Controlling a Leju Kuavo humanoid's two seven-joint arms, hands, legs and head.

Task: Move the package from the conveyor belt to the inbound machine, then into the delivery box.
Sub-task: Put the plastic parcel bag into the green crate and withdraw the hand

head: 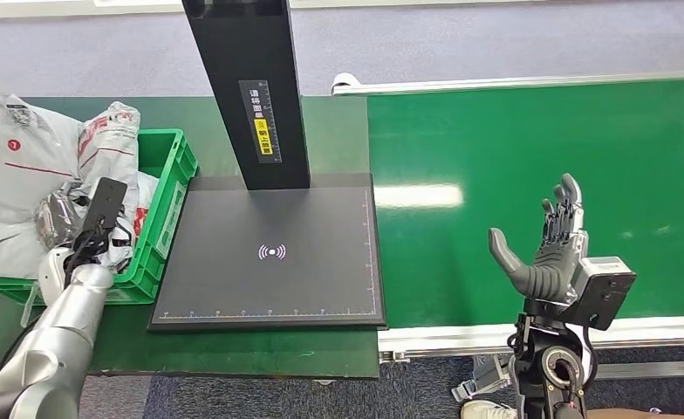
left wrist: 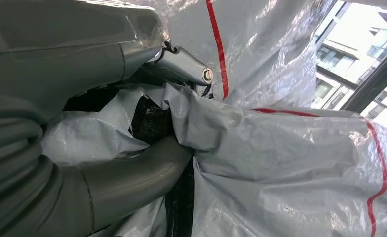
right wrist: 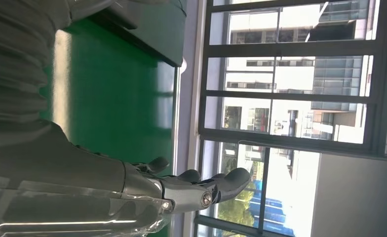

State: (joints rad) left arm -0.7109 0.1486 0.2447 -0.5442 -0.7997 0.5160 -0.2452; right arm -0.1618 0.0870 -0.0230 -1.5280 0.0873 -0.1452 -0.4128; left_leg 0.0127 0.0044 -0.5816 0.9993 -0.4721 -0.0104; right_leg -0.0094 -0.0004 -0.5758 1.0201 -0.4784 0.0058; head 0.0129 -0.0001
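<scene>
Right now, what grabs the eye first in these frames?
The tall black column of the inbound machine rises from its flat black scanning plate mid-table. To its left, a green plastic crate overflows with crumpled grey plastic mailer bags, where the left hand grips one bag. The right hand hangs open above the bright green conveyor belt.

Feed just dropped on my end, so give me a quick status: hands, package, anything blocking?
Left hand gripping a grey package over the green delivery box. Right hand open above the conveyor belt. Inbound machine platform bare; nothing blocking.
</scene>
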